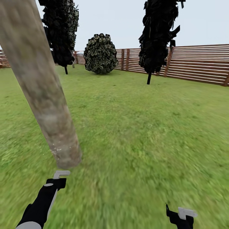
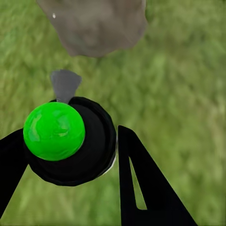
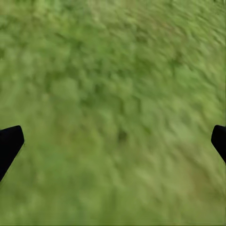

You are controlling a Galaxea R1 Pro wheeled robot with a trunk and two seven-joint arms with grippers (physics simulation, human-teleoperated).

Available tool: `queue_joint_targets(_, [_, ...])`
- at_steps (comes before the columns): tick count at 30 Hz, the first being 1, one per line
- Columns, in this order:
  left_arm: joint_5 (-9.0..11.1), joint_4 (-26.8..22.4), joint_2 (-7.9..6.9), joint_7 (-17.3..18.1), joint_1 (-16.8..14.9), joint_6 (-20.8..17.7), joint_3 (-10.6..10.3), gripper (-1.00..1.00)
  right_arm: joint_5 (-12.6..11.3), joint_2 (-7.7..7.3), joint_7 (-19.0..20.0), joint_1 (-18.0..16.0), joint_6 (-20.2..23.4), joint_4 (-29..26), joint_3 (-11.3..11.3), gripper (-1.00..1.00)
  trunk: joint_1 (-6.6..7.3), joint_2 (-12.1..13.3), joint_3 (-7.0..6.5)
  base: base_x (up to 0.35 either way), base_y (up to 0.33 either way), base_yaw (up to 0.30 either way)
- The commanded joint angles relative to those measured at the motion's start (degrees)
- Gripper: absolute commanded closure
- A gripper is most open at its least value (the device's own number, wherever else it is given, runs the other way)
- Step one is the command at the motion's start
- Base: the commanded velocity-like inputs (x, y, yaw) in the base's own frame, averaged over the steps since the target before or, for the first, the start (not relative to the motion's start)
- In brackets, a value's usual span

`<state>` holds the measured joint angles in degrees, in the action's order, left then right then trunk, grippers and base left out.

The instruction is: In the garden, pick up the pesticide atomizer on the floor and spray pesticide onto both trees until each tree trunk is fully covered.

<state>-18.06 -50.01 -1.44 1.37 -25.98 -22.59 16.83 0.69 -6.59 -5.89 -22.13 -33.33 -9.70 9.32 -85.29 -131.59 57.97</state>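
1. A thick, grey-tan mottled tree trunk [image 1: 41, 86] slants across the left of the head view, its base meeting the grass lawn [image 1: 143, 133] just ahead of the robot's left arm; fine pale specks dot the bark low down.

2. The left claw [image 2: 70, 141] is clenched on the pesticide atomizer [image 2: 70, 136], seen in the left wrist view as a round black body topped by a bright green ball cap, with a small grey nozzle [image 2: 65, 84] pointing toward the trunk's foot [image 2: 94, 26]. One black finger [image 2: 141, 183] presses the atomizer's side; the other comes in from the opposite edge.

3. In the head view the left claw's pale grey bracket [image 1: 61, 174] juts out past the black left arm, just short of the trunk's base and apart from it.

4. The right claw [image 1: 181, 216] sits low at the right of the head view, over bare grass. In the right wrist view its two black fingertips [image 3: 9, 143] stand wide apart at opposite edges, released and holding nothing, with only blurred green floor [image 3: 113, 113] between them.

5. Farther back, two trees with dark ragged foliage rise from the lawn: one at left [image 1: 62, 28] behind the near trunk, one right of centre [image 1: 159, 35] on a thin dark stem.

6. A round leafy bush [image 1: 100, 54] stands between them, near a brown horizontal-slat fence [image 1: 197, 63] that closes off the garden under a pale grey sky.
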Motion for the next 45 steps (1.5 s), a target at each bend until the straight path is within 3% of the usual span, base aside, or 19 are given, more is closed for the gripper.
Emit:
queue_joint_targets(1, [-0.4, -0.1, 0.03, 0.1, 0.0, -0.3, 0.0, 1.00, 0.1, 0.00, -0.1, 0.0, -0.2, 0.0, 0.1, -1.00, -0.01, 0.0, 0.05, 0.235, -0.192, 0.277])
queue_joint_targets(12, [-0.4, 0.4, -0.13, 0.2, 0.0, -0.4, -0.2, 1.00, 0.0, 0.00, -0.1, 0.0, -0.2, 0.0, 0.1, -1.00, -0.01, 0.0, 0.05, 0.141, -0.155, 0.277])
queue_joint_targets(15, [-0.4, 6.3, -0.14, 0.2, -0.1, -0.5, -0.3, 1.00, 0.0, -0.06, -0.1, 0.0, -0.2, 0.0, 0.1, -1.00, -0.01, 0.0, 0.05, 0.005, -0.005, 0.118])
queue_joint_targets(16, [-0.3, 8.7, 0.14, 0.2, -0.2, -0.5, -0.5, 1.00, 0.0, -0.08, -0.1, 0.0, -0.2, 0.0, 0.1, -1.00, -0.01, 0.0, 0.05, 0.001, -0.001, 0.017])
queue_joint_targets(20, [-0.4, 9.9, 2.53, 0.4, -0.9, -0.7, -0.8, 1.00, 0.0, -0.09, -0.1, 0.0, -0.2, 0.0, 0.1, -1.00, -0.01, 0.0, 0.05, 0.000, 0.000, 0.004])
queue_joint_targets(22, [-0.4, 9.9, 2.35, 0.4, -1.0, -0.9, -0.7, 1.00, 0.0, -0.09, -0.1, 0.0, -0.2, 0.0, 0.1, -1.00, -0.01, 0.0, 0.05, 0.000, 0.000, 0.000])
queue_joint_targets(24, [-0.5, 9.9, 1.30, 0.5, -1.2, -0.9, -0.5, 1.00, 0.0, -0.09, -0.1, 0.0, -0.2, 0.0, 0.1, -1.00, -0.01, 0.0, 0.05, 0.000, 0.000, 0.000])
queue_joint_targets(25, [-0.4, 9.9, -1.08, 0.6, -1.3, -1.0, -0.4, 1.00, 0.0, -0.09, -0.1, 0.0, -0.2, 0.0, 0.1, -1.00, -0.01, 0.0, 0.05, 0.000, 0.000, 0.000])
queue_joint_targets(26, [-0.3, 9.9, -2.47, 0.6, -1.4, -1.0, -0.3, 1.00, 0.0, -0.09, -0.1, 0.0, -0.2, 0.0, 0.1, -1.00, -0.01, 0.0, 0.05, 0.000, 0.000, 0.000])
queue_joint_targets(29, [-0.2, 9.8, -3.77, 0.7, -1.5, -1.8, -0.3, 1.00, 0.0, -0.09, -0.1, 0.0, -0.2, 0.0, 0.1, -1.00, -0.01, 0.0, 0.05, 0.000, 0.000, 0.000])
queue_joint_targets(32, [-0.2, 9.4, -2.64, 0.7, -1.7, -2.4, -0.7, 1.00, 0.0, -0.09, -0.1, 0.0, -0.2, 0.0, 0.1, -1.00, -0.01, 0.0, 0.05, 0.000, 0.000, 0.000])
queue_joint_targets(35, [-0.6, 9.2, 0.52, 0.6, -2.6, -2.5, -0.9, 1.00, 0.0, -0.09, -0.1, 0.0, -0.2, 0.0, 0.1, -1.00, -0.01, 0.0, 0.05, 0.000, 0.000, 0.000])
queue_joint_targets(39, [-0.5, 8.2, 0.78, 0.6, -2.9, -2.5, -0.9, 1.00, 0.0, -0.09, -0.1, 0.0, -0.2, 0.0, 0.1, -1.00, -0.01, 0.0, 0.05, 0.000, 0.000, 0.000])
queue_joint_targets(43, [-0.4, 1.4, 1.82, 0.7, -3.5, -3.6, -1.0, 1.00, 0.0, -0.09, -0.1, 0.0, -0.2, 0.0, 0.1, -1.00, -0.01, 0.0, 0.05, 0.000, 0.000, 0.060])
queue_joint_targets(45, [-0.4, -5.0, 2.88, 1.0, -4.3, -10.0, -1.1, 1.00, 0.0, -0.09, -0.1, 0.0, -0.2, 0.0, 0.1, -1.00, -0.01, 0.0, 0.05, 0.000, 0.000, 0.238])
